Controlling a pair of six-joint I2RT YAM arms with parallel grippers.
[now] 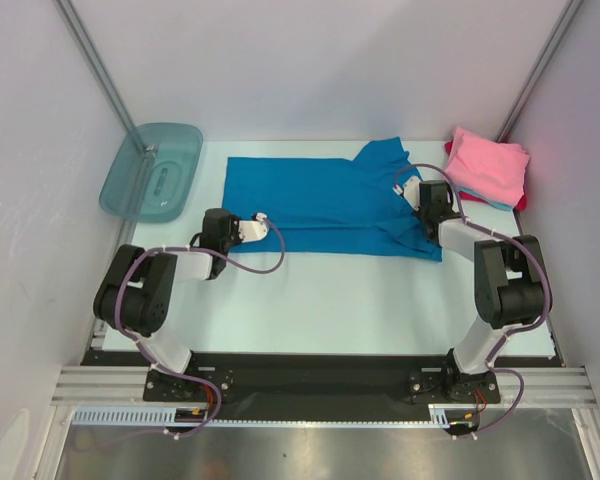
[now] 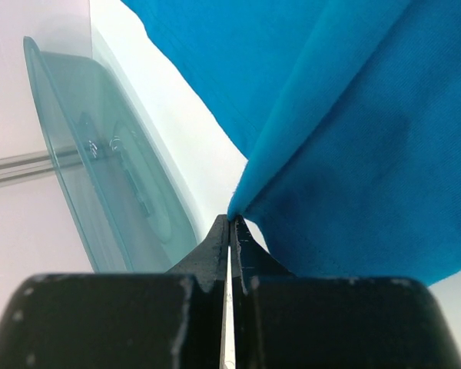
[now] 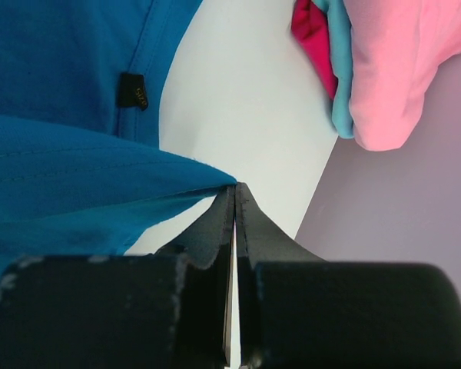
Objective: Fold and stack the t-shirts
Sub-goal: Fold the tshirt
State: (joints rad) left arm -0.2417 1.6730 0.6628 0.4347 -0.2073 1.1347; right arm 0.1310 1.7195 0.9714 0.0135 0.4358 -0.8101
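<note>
So the bright blue t-shirt [image 1: 320, 200] is lying spread out across the far half of the white table [image 1: 330, 300], long side running left to right. It's mostly flat, with a flap of cloth bunched up at its far right end. In the right wrist view there's a small black tag [image 3: 131, 91] sewn on the inside of it.

Both arms have hold of it. The left gripper [image 1: 263, 218] is at the shirt's near-left corner, and in its wrist view the two fingers are pressed tight together with a fold of blue cloth pinched right at the tips. Same deal for the right gripper [image 1: 405, 185] over at the right end: jaws together, and an edge of the blue fabric runs straight into the tips.

Container-wise, there's one teal tub [image 1: 152, 172], see-through plastic, sitting in the back-left corner just off the shirt's left end. It looks like it's sitting flat. Through the plastic I can only make out its own moulded bottom and a metal rail [image 2: 31, 165] behind it.

The other shirts are in a folded pile in the back-right corner, close to the blue shirt's right end but not touching it. The pink shirt [image 1: 490, 165] is on top, the light blue shirt [image 3: 339, 69] is peeking out under it, and the red shirt [image 3: 315, 38] is below that.
</note>
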